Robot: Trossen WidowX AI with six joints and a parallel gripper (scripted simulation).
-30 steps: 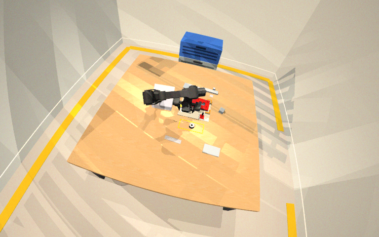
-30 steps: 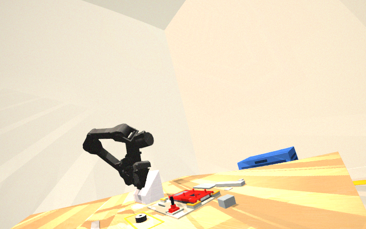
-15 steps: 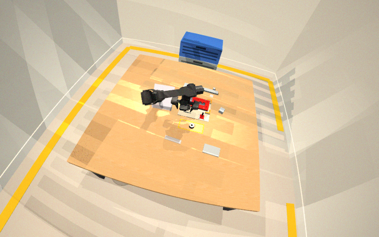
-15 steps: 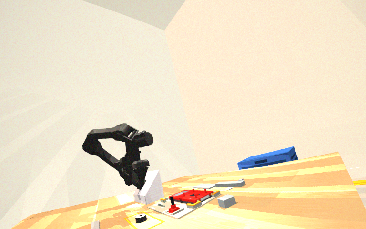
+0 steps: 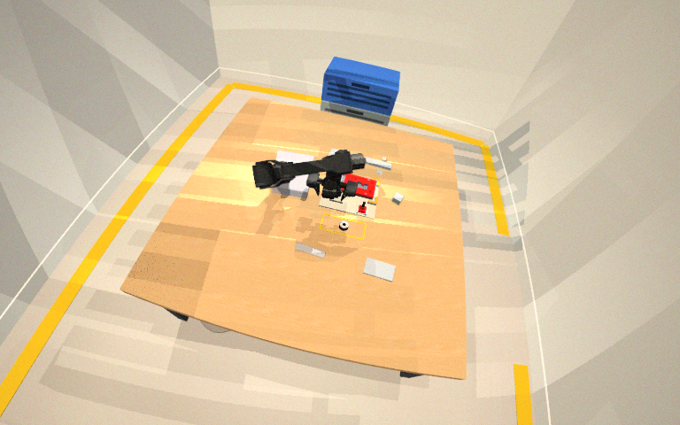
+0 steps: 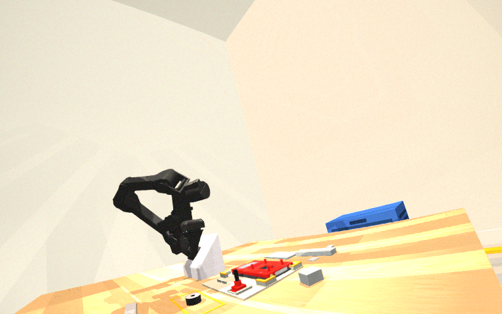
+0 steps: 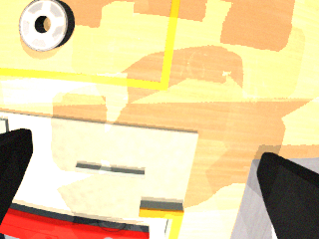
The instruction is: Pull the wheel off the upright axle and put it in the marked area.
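The black wheel with a white face (image 5: 343, 225) (image 6: 193, 299) (image 7: 55, 32) lies flat on the table inside the yellow marked outline (image 5: 364, 238) (image 6: 212, 297) (image 7: 169, 47). The upright black axle (image 5: 363, 204) (image 6: 235, 275) stands bare on its red base at the corner of the pale board (image 5: 345, 207) (image 6: 242, 295) (image 7: 120, 144). My gripper (image 5: 329, 196) (image 6: 193, 256) (image 7: 148, 154) is wide open and empty. It is raised above the board's side, away from the wheel, and touches nothing that I can see.
A red frame (image 5: 369, 189) (image 6: 259, 272) (image 7: 75, 227) sits on the board between yellow-topped corner pieces. A pale wedge block (image 5: 299, 186) (image 6: 212, 255) (image 7: 247, 209) stands beside the board. A grey block (image 5: 397, 197) (image 6: 310, 276) is on the other side. A blue box (image 5: 360, 89) (image 6: 366, 219) is at the back.
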